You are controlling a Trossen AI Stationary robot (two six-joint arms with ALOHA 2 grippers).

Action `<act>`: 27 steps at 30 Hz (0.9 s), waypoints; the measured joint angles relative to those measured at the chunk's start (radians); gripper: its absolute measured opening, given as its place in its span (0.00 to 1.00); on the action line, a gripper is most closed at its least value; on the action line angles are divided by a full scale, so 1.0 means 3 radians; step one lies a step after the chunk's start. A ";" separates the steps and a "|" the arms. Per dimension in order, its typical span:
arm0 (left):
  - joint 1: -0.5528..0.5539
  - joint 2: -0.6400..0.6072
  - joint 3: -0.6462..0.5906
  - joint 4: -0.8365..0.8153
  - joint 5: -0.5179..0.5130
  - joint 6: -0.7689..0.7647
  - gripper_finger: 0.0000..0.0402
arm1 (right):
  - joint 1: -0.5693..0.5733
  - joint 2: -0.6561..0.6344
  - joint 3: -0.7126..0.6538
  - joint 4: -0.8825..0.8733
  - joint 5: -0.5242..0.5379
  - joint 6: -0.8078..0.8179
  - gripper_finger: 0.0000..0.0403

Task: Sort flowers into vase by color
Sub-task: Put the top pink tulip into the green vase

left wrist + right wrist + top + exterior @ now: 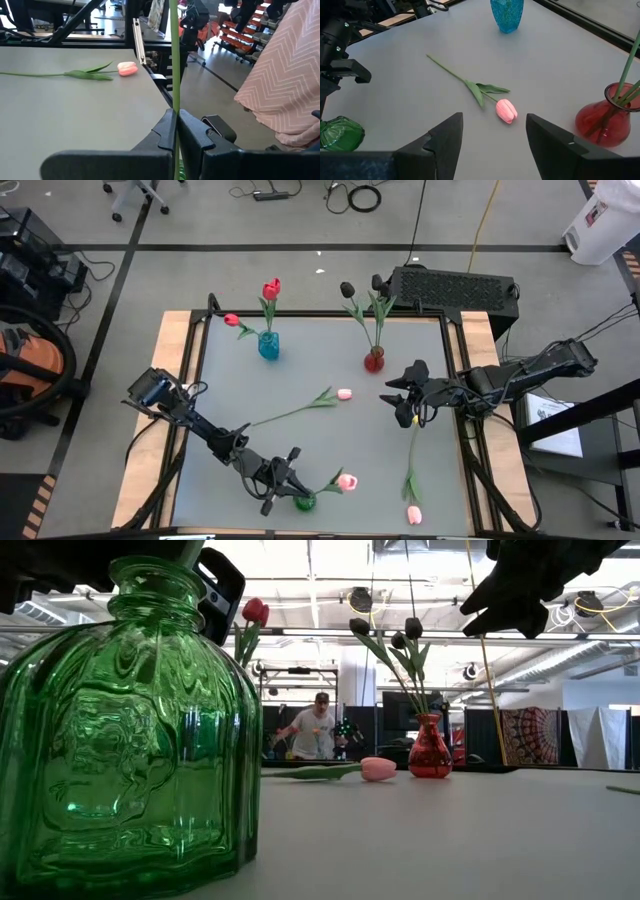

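A green glass vase (305,502) stands near the table's front edge, with a pink tulip (347,481) in its mouth. My left gripper (293,483) is right at the vase and shut on that tulip's stem. Two more pink tulips lie flat on the table, one at the middle (344,394) and one at the front right (413,515). A blue vase (268,346) holds red tulips (271,288). A red vase (374,361) holds black tulips (347,288). My right gripper (397,393) hovers open and empty right of the middle tulip. My left gripper pinches the pink tulip's thin green stem (175,102) between its two shut fingers (165,131), which lie across the stem. The fingers come from the table's left, just above the green vase's mouth (150,580). The stem's lower end goes down into the vase.
The green vase fills the low view's left (130,730). The red vase (602,120) stands close to my right gripper, on its far side. A dark box (455,288) sits beyond the table's far right edge. A person (317,730) stands far off in the room.
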 joint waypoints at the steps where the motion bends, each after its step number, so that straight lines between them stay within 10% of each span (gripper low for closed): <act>1: 0.0000 0.0000 0.0000 0.0000 -0.0002 0.0001 0.04 | 0.0000 0.0000 0.0000 0.0000 0.0001 0.0000 0.52; 27: 0.0000 -0.0001 0.0001 0.0100 -0.0003 -0.0091 0.28 | 0.0000 0.0000 0.0000 0.0000 -0.0001 0.0000 0.52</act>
